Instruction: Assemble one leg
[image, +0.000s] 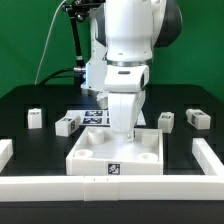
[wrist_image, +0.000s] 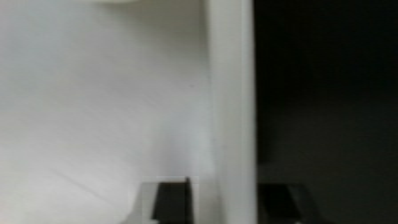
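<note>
Several small white legs with tags lie on the black table: two on the exterior view's left (image: 35, 118) (image: 67, 124) and two on its right (image: 166, 120) (image: 197, 117). My gripper (image: 125, 128) is down at the back edge of the large white tray (image: 95, 160), holding no leg. In the wrist view the gripper (wrist_image: 226, 202) has its two dark fingers (wrist_image: 173, 202) closing on either side of a thin upright white wall of the tray (wrist_image: 231, 90). The legs are out of the wrist view.
The marker board (image: 92, 116) lies behind the tray. Long white border bars run along the exterior view's left (image: 5, 150), front (image: 110, 190) and right (image: 210, 158).
</note>
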